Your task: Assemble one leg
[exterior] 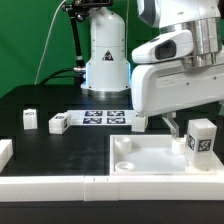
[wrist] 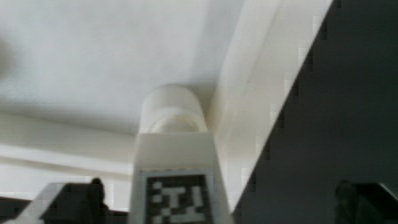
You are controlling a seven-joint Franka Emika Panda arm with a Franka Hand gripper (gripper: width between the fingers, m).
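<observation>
A leg (exterior: 203,138), a small white post with a black-and-white tag, stands upright on the right corner of the large white panel (exterior: 150,160). In the wrist view the same leg (wrist: 178,160) lies between my two dark fingertips (wrist: 80,200), with a gap on each side, and its rounded end points toward the panel (wrist: 89,80). My gripper (exterior: 188,124) hangs just over this leg. In the wrist view the gripper (wrist: 222,205) is open and not touching it.
Two more legs (exterior: 30,120) (exterior: 58,123) lie at the exterior view's left, and another white part (exterior: 5,152) lies at the left edge. The marker board (exterior: 105,118) lies before the arm's base (exterior: 105,60). A low white rail (exterior: 60,185) runs along the front.
</observation>
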